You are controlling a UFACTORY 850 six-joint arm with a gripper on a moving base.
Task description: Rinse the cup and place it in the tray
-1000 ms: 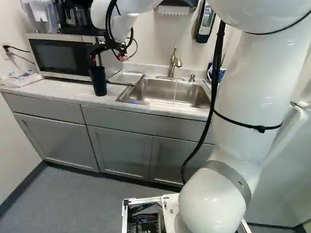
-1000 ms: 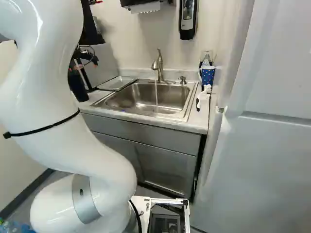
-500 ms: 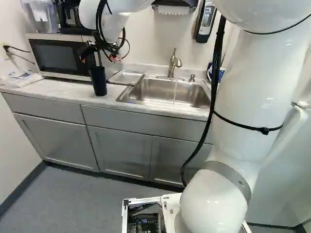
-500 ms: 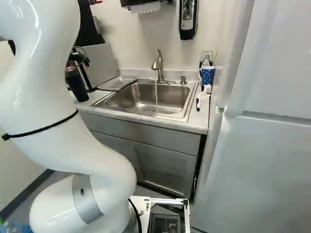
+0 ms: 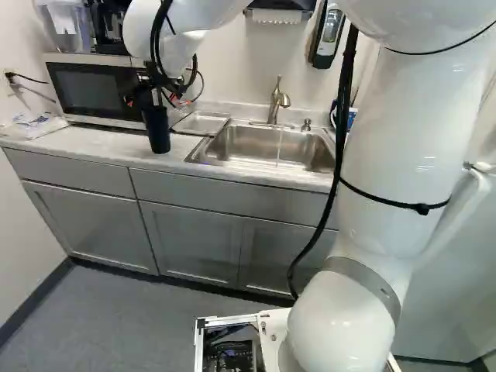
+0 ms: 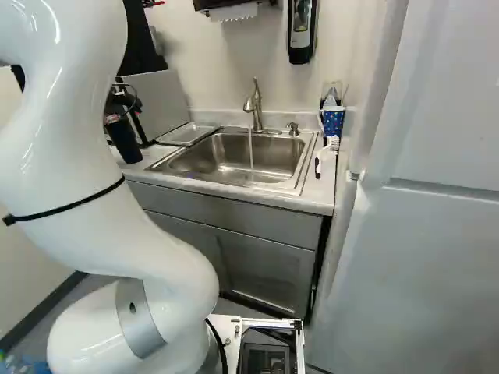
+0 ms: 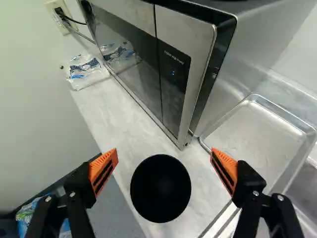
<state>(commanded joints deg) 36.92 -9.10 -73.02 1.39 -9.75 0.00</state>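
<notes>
the hand (image 5: pixel 152 99) is held above the surface (image 7: pixel 126 111), its two fingers spread wide, with nothing pinched between the orange pads (image 7: pixel 104 168). the black cup (image 7: pixel 161 188) is stood upright and by itself on the surface under the hand (image 7: pixel 164 169); its round, dark mouth is framed between the two fingers, and a gap is left on either side of it, so neither finger is touched by it.

the shallow metal tray (image 7: pixel 260 129) is laid ahead of the hand and to its right, its near edge lying close to the microwave. the sink (image 5: pixel 302 147) is set farther to the hand's right, just past the tray. a thin stream of water (image 6: pixel 251 152) is let down into it from the faucet (image 6: pixel 257 109), which is mounted behind it.

the microwave (image 7: pixel 136 62) is placed directly ahead of the hand, and a clear plastic package (image 7: pixel 88 74) is seen ahead and to the hand's left. well apart on the hand's right, past the sink, a blue patterned mug (image 6: pixel 333 121) and a white-headed brush (image 6: pixel 330 146) are kept.
</notes>
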